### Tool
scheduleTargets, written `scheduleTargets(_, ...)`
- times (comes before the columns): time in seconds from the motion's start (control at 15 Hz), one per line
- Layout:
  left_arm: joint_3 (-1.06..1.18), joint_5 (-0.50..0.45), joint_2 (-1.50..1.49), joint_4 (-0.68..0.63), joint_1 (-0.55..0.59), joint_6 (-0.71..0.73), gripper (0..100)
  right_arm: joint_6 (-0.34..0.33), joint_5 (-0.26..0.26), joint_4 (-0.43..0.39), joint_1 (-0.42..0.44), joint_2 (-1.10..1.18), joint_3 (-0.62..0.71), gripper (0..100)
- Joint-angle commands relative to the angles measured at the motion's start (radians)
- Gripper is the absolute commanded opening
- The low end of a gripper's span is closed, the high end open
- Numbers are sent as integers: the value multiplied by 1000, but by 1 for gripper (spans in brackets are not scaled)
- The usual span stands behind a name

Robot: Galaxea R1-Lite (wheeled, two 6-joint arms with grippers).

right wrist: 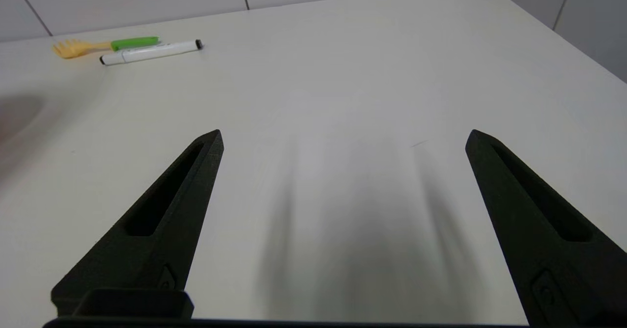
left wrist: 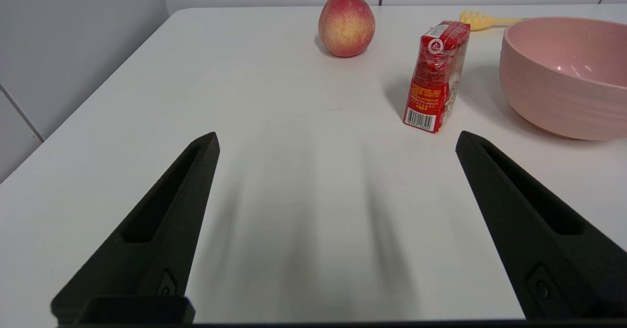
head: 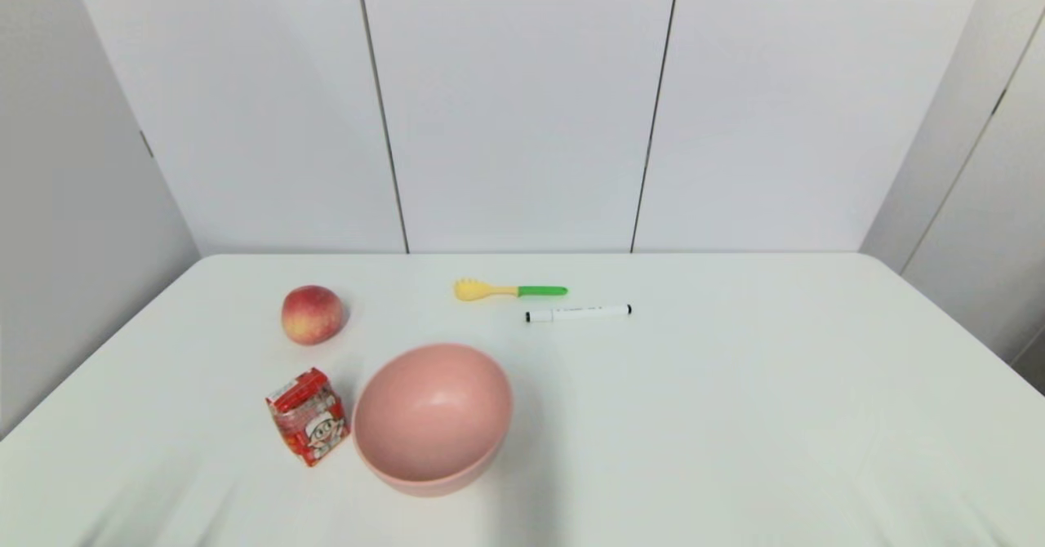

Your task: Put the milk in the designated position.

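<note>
The milk [head: 309,417] is a small red carton with a cartoon face, standing upright on the white table just left of a pink bowl [head: 433,416]. In the left wrist view the milk [left wrist: 436,76] stands ahead of my left gripper [left wrist: 338,142], which is open, empty and well short of the carton. My right gripper [right wrist: 343,139] is also open and empty over bare tabletop on the right side. Neither arm shows in the head view. The designated position carries no visible mark.
A red-yellow peach [head: 312,314] sits behind the milk. A yellow fork with a green handle [head: 508,290] and a white marker pen [head: 578,313] lie farther back at the centre. The table [head: 775,416] ends at white wall panels behind.
</note>
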Motion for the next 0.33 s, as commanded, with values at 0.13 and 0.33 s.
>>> scheduleTargets(0.13, 0, 0, 2, -1, 1, 0, 100, 8, 0, 1, 0, 1, 0, 100)
scheduleTargets(0.33, 0, 0, 2, -1, 1, 0, 100, 8, 0, 1, 0, 1, 0, 100)
